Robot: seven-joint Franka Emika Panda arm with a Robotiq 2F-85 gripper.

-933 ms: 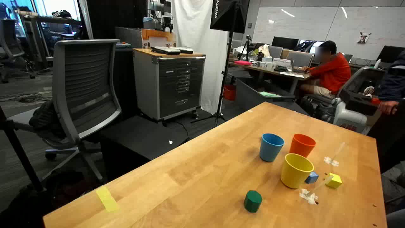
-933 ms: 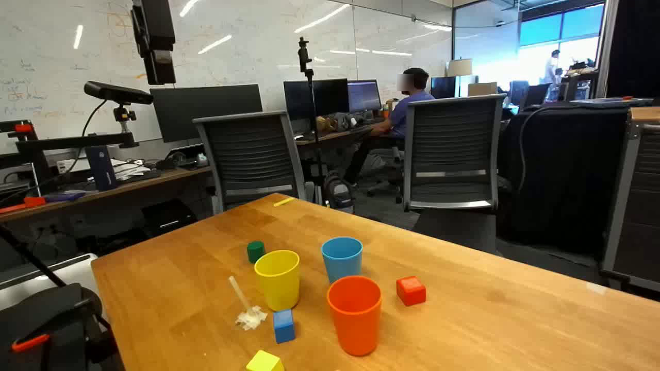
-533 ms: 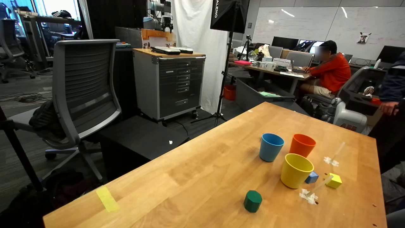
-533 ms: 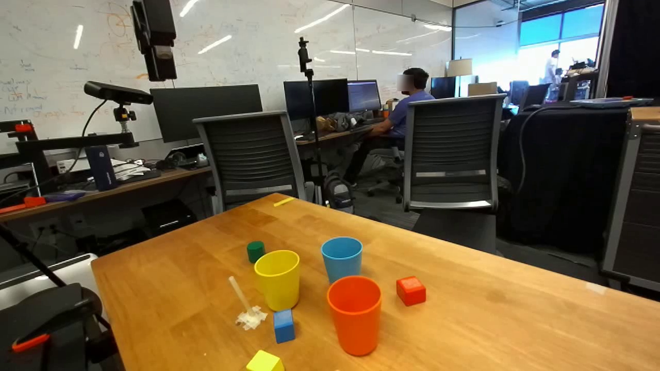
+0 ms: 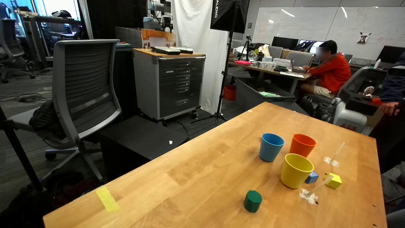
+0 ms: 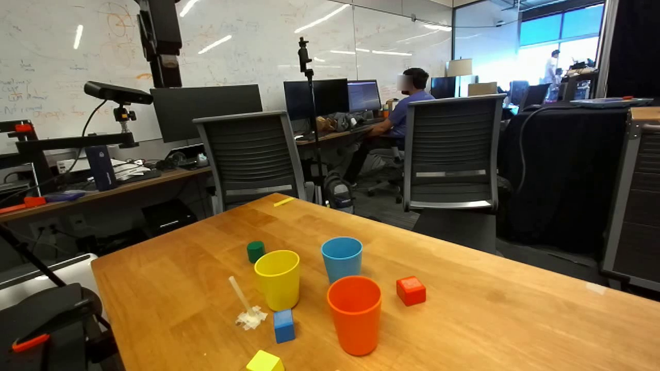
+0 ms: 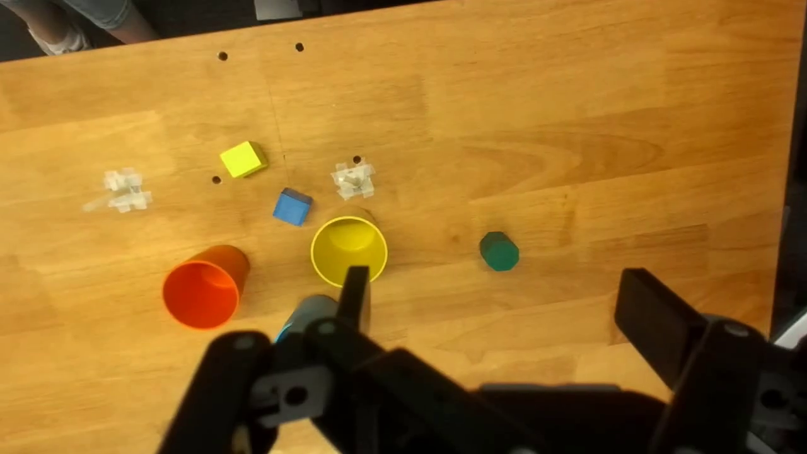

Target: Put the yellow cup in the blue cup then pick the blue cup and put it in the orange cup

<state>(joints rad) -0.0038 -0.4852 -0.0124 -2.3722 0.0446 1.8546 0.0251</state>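
The yellow cup stands upright on the table; it also shows in an exterior view and the wrist view. The blue cup stands upright near it, partly behind the orange cup in an exterior view. The orange cup also stands upright. In the wrist view the blue cup is mostly hidden by my left-hand finger. My gripper is wide open and empty, above the table, the yellow cup beyond its left-hand fingertip. Part of my gripper hangs high at the top left in an exterior view.
A green block lies beyond the gap between my fingers. A small blue block and yellow block lie near the yellow cup. A red block lies beside the orange cup. Taped upright sticks stand on the table.
In an exterior view my gripper has shifted slightly to the right and a little down. The cups and blocks have not moved.
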